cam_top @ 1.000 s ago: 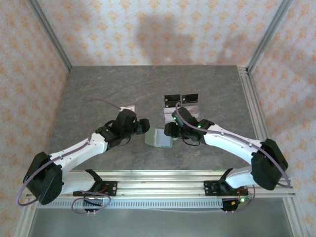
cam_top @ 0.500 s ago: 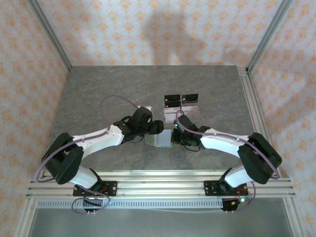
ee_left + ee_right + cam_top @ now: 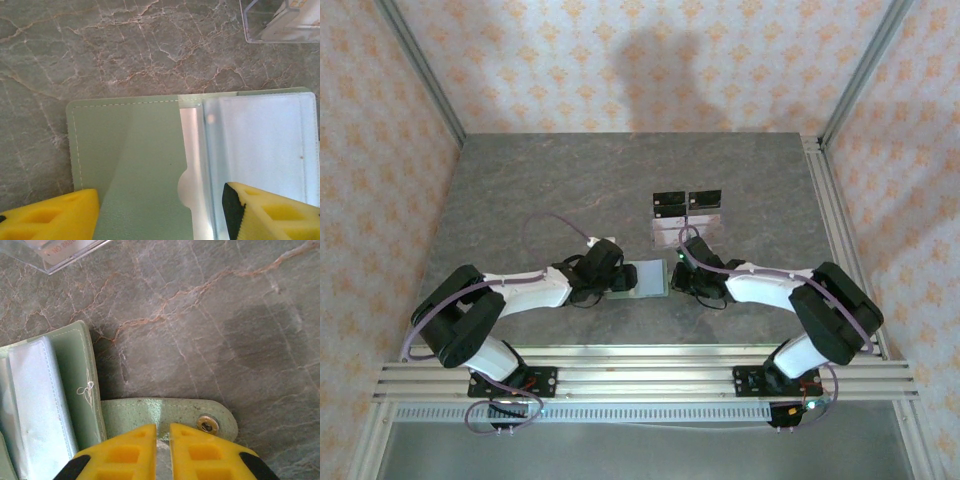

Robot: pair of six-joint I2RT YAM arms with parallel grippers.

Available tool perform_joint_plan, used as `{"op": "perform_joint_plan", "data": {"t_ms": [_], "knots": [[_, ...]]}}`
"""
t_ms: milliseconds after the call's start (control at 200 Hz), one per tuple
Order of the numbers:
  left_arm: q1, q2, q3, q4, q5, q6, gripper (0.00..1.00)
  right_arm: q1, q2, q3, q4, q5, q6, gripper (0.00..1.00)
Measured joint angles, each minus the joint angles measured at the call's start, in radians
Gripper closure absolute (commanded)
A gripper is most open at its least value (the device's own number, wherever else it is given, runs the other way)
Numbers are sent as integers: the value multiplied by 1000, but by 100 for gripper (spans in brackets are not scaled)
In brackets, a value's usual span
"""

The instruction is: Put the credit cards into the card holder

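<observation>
The sage-green card holder (image 3: 643, 278) lies open and flat on the table between both grippers. My left gripper (image 3: 160, 217) hovers over its inner face (image 3: 135, 165), jaws wide apart and nothing between them. A pale strip, perhaps a card's edge (image 3: 191, 150), shows between the green pocket and the clear pocket (image 3: 260, 145). My right gripper (image 3: 163, 440) is shut on the holder's snap tab (image 3: 150, 412), beside the brass snap (image 3: 207, 425). Pale credit cards (image 3: 672, 234) rest at the clear acrylic stand (image 3: 686, 214).
The acrylic stand with three black panels sits just behind the holder; its corner appears in the left wrist view (image 3: 280, 25) and right wrist view (image 3: 55, 252). Grey stone tabletop (image 3: 550, 190) stretches left and back. A metal rail (image 3: 830, 210) edges the right side.
My left arm has swung right and come down over the holder. The holder went from tilted up to lying open and flat. My right gripper dropped low at its right edge.
</observation>
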Motion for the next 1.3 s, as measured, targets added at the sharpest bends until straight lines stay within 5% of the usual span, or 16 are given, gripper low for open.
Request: {"op": "perform_joint_plan", "data": {"t_ms": [455,701,1296], "knots": [[-13,-68,80,-64,-6,16,30,0,-61,109,-115,-68,-31,71],[-13,-121,172,-202,-85,63,30,18,-32,274,-206,-87,-91,54],[-13,-57,104,-341,-214,119,21,40,234,370,-242,-87,-166,53]]}}
